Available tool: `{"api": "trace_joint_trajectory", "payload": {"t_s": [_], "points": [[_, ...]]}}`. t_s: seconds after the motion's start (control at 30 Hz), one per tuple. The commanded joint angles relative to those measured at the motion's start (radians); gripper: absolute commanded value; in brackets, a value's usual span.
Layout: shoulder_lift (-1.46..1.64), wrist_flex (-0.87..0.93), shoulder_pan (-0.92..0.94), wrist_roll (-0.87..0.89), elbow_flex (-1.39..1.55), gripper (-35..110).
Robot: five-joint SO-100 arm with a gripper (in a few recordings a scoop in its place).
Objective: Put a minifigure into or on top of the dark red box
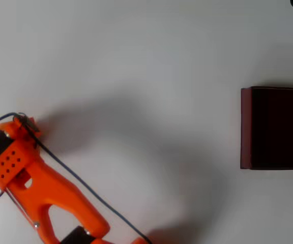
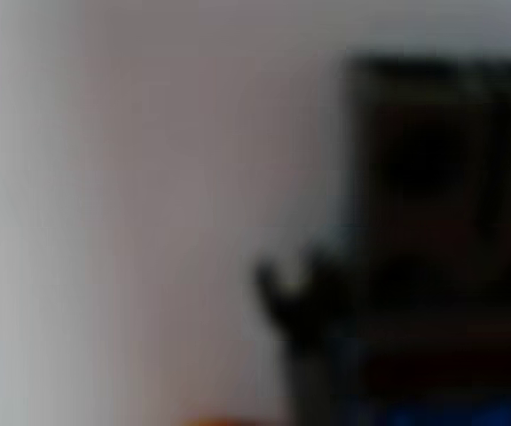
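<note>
Minifigure (image 2: 451, 413) blurred, beside dark fingers (image 2: 304, 302).

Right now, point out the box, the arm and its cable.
box (image 1: 246, 127): overhead view, on its left red wall.
arm (image 1: 50, 185): overhead view, on the orange link's middle.
cable (image 1: 80, 179): overhead view, on the dark wire beside the arm.

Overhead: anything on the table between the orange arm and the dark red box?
Nothing: bare white table with only the arm's shadow, up to the dark red box.
</note>
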Motion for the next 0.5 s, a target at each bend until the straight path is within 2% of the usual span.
{"api": "trace_joint_trajectory", "payload": {"t_s": [0.0,0.47], "points": [[0.012,0.011,-0.015,0.014,-0.031,12],[-0.002,0.025,-0.015,0.008,-0.051,5]]}}
